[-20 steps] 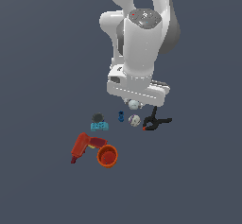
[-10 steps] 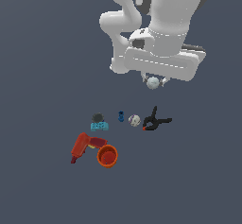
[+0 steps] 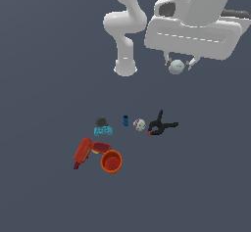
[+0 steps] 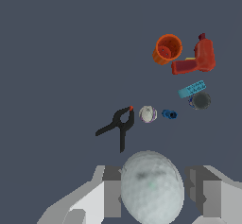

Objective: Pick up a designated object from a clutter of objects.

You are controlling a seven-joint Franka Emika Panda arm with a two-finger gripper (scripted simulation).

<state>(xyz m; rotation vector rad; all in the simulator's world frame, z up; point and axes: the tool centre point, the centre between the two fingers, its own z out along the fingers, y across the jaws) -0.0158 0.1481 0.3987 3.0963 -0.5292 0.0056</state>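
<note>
My gripper (image 3: 176, 64) is shut on the small pale white-bluish ball (image 3: 176, 67) and holds it high above the floor. In the wrist view the ball (image 4: 151, 187) fills the gap between the two fingers (image 4: 112, 192). The clutter lies below: a speckled grey-white ball (image 3: 139, 125), a black clamp (image 3: 161, 126), a tiny blue piece (image 3: 125, 120), a dark round thing beside a teal block (image 3: 103, 130), a red drill (image 3: 87, 151) and an orange cup (image 3: 112, 161).
The wrist view shows the same clutter: clamp (image 4: 119, 125), speckled ball (image 4: 147, 114), blue piece (image 4: 169, 114), dark round thing, teal block (image 4: 192, 89), drill (image 4: 201, 60), cup (image 4: 167, 49). The arm's base (image 3: 125, 69) stands behind the clutter on the grey floor.
My gripper has risen from just above the clutter, carrying the pale ball up and toward the exterior view's right. The other objects have not moved.
</note>
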